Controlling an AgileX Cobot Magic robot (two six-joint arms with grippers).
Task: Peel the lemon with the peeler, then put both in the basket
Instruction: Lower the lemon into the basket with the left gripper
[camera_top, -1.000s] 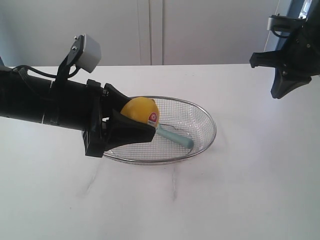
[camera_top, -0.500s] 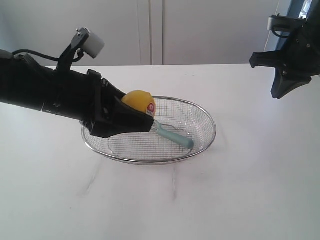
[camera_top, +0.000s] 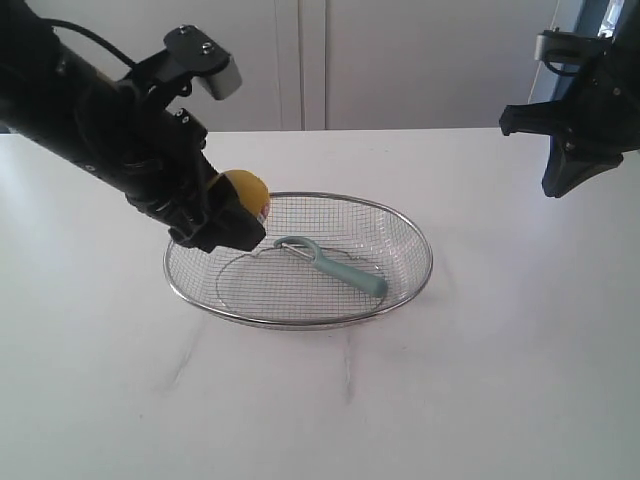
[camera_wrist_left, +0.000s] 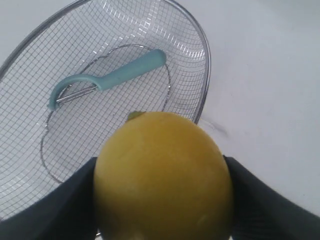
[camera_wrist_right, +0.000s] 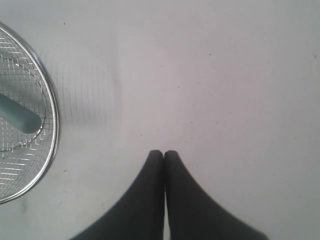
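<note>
Two hands are in view, and only one of them carries anything. My left hand (camera_top: 226, 226) has its jaws spread wide around the lemon (camera_top: 247, 190), one dark finger (camera_wrist_left: 55, 210) pressed against each side of the fruit, so the lemon is gripped and held off the mesh. From the exterior view it hangs over the basket's (camera_top: 425, 255) rim on the side toward the tabletop's (camera_top: 480, 380) left edge. In the left wrist view the skin facing the camera is smooth, even yellow, with a small greenish nub at one end.

The basket sits around the middle of the tabletop, somewhat nearer the far edge than the near one. The peeler (camera_top: 335, 268) lies flat on the mesh floor inside it, apart from the lemon, with its curved head toward the left edge and its handle angled toward the right and near edges.

My right hand (camera_wrist_right: 163, 154) hangs in the air above the far right corner of the tabletop, well apart from the basket. Its two fingers are pressed together with nothing between them.
</note>
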